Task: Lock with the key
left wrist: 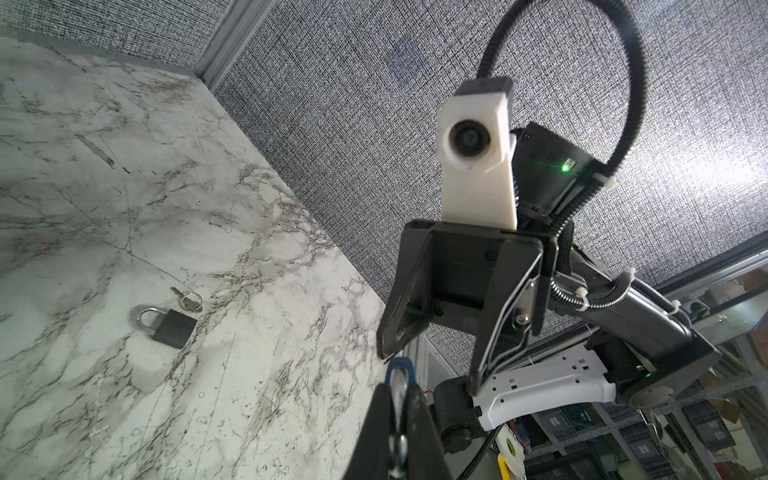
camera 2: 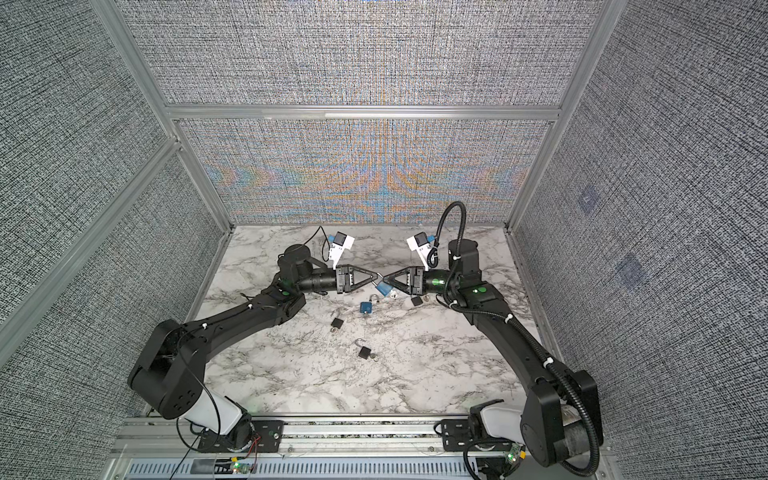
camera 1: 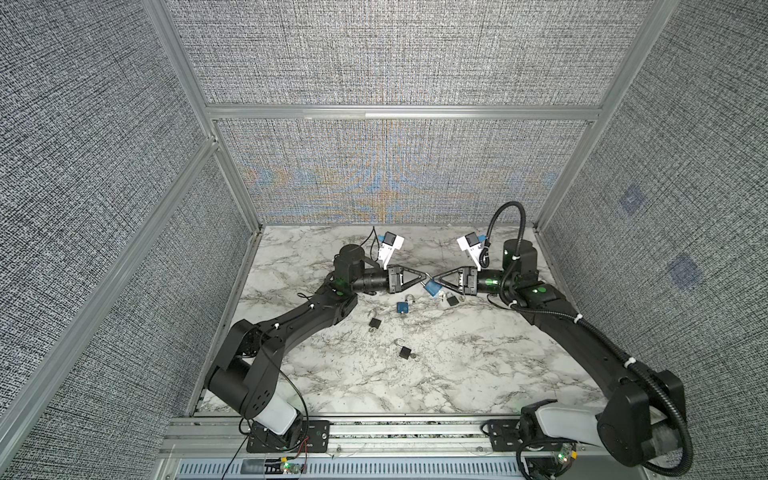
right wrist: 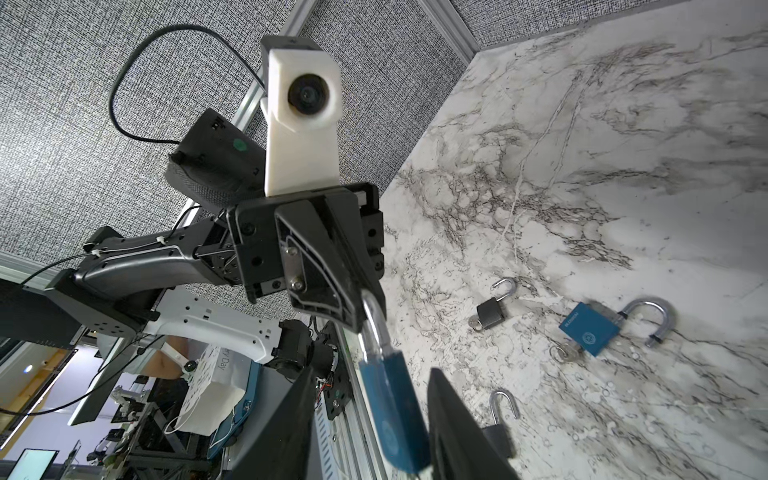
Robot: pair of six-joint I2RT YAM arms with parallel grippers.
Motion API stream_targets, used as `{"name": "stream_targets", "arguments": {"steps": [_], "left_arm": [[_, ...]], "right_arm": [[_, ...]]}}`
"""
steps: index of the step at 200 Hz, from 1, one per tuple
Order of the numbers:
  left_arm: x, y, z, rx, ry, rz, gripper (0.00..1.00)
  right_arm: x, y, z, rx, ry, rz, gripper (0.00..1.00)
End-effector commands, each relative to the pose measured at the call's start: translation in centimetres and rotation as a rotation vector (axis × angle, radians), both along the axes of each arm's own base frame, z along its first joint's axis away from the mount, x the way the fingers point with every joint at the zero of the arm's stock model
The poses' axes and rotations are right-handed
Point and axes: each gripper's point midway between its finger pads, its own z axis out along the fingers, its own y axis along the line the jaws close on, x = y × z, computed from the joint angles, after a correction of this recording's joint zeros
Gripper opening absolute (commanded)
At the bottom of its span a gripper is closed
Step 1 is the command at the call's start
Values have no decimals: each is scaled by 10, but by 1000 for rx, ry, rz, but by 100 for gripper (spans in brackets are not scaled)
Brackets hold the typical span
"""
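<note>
Here, the step in hand looks like taking a second hold on the lifted blue padlock (camera 1: 433, 288). It hangs well above the marble table (camera 1: 478, 365), at the centre of both top views and slightly toward the upper half, where the two arms meet tip to tip.

The left gripper (camera 1: 428, 275) is clamped tight on the steel shackle (right wrist: 374, 324), with the lock body dangling below it. The right gripper (right wrist: 372, 372) has its jaws partly apart on either side of the body. There is a gap on each side, so it holds nothing.

To do this well, I would keep the left pinch firm so the body cannot swing. The right jaws should close squarely on the broad flat faces, not the edges. Only then should the shackle be pressed home and the key turned.

The lock has a blue rectangular body with a round emblem on its face and a bright, rounded shackle. I cannot tell whether the shackle is seated. In a top view something small and pale (camera 2: 392, 294) hangs at its base, possibly the key, but I cannot be sure.

A second blue padlock (camera 1: 402, 307) and three black padlocks (camera 1: 375, 323) lie on the table below.
</note>
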Motion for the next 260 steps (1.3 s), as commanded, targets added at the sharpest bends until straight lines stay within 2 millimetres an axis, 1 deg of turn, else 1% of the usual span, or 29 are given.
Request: {"name": "stream_targets", "arguments": {"steps": [1,38,40,43,83,129,176,203,260], "left_arm": [[4,4,15,-39,-30,18,0],[5,6,23,-62,-19,17,0],[5,6,23,-63,-19,16,0],[5,6,23,-65,-16,16,0],[4,6,28,-92,-3,-1,0],[5,6,28,-97,3,0,0],[9,10,27,-96,8,21,0],[10,12,27,-100,11,30,0],[15,20,29,-124,21,47,0]], "right_arm": [[-5,1,8,37,-26,27,44],[-8,1,9,48,-25,44,42],[-10,1,0,43,-5,44,41],[-11,1,-3,42,4,46,41],[-9,2,-6,47,8,50,34],[-10,1,-6,51,9,54,15],[-11,1,-6,51,12,53,11],[-11,1,-5,52,10,50,0],[-12,1,-7,52,18,48,0]]}}
